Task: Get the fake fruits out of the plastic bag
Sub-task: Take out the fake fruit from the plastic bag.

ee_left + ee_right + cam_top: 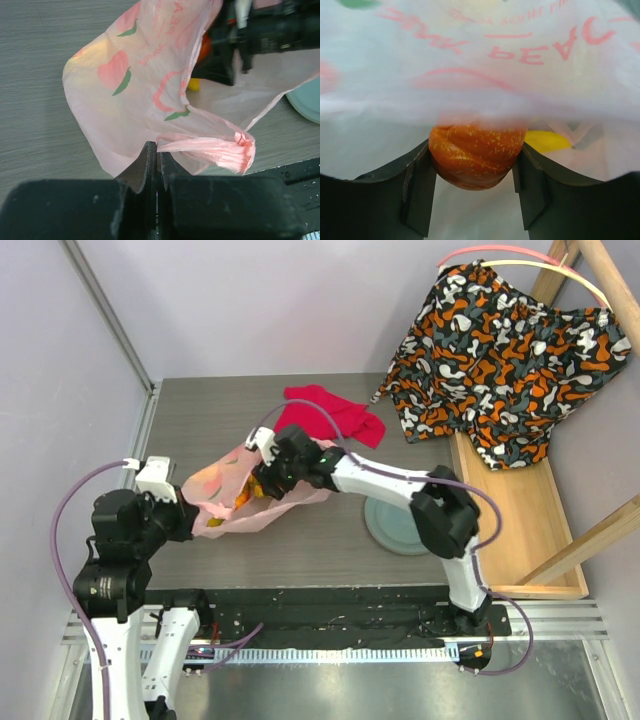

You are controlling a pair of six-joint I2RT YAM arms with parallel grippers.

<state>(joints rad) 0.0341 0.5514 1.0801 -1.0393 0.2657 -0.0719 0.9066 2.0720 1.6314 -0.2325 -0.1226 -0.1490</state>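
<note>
Now has the right gripper (476,162) pushed in from the right through the mouth of the plastic bag (222,502), on the near-left part of the table (200,410). Holds an orange fruit (475,150) there, jaws part-way open with one finger pressed on each flank. Needs no lining-up with a long axis, being round. Shows a yellow banana (547,141) just beside it inside the bag, touching or barely apart; cannot tell which. Carries a fold of pink film draped over the top of the fruit, close above the fingers.

Pins the bag's left end with the left gripper (156,150), jaws closed tight on a thin bunch of film.

Calls, by the look of it, for drawing the fruit back rightward out of the mouth, against the left arm's hold, toward the grey-green plate (395,530) just right of the bag. Could drag the draped film along on the way out. Leaves the red cloth (335,415), on the far side, out of the matter.
</note>
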